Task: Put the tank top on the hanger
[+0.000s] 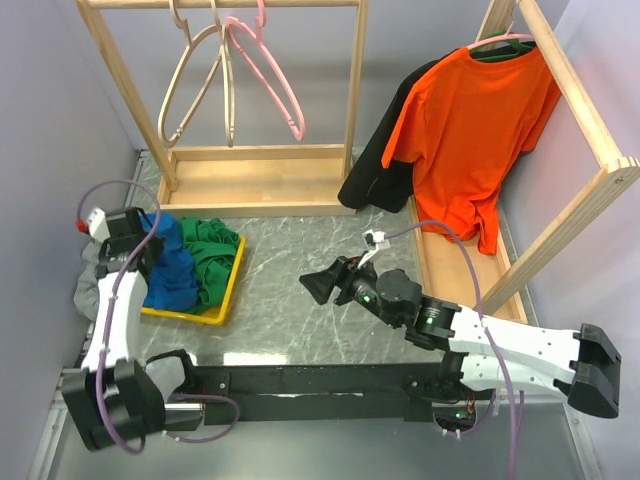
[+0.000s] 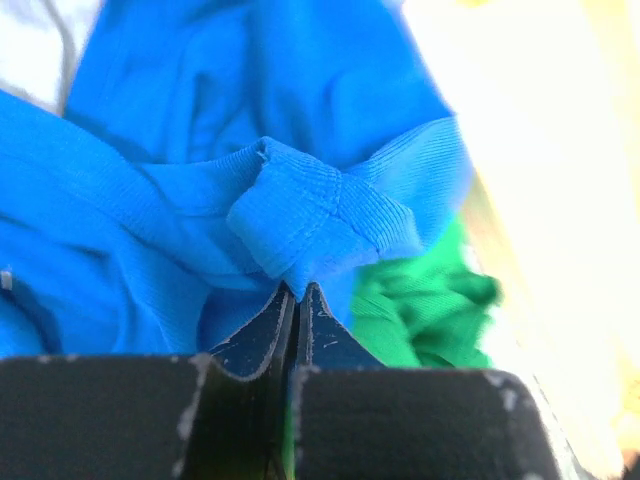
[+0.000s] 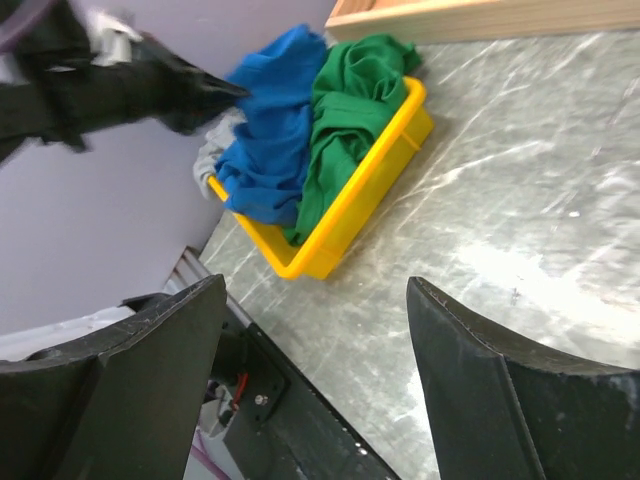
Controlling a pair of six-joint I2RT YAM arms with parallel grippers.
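Note:
The royal-blue tank top lies bunched in a yellow tray at the left, beside a green garment. My left gripper is shut on a ribbed fold of the tank top and sits over the tray's left side. The pink hanger hangs on the wooden rack at the back. My right gripper is open and empty above the table's middle; its view shows the tank top and the left gripper at it.
Two beige wooden hangers hang left of the pink one on the rack. An orange t-shirt and a black garment hang on a second rack at the right. A grey cloth lies in the tray's left part, spilling over its rim.

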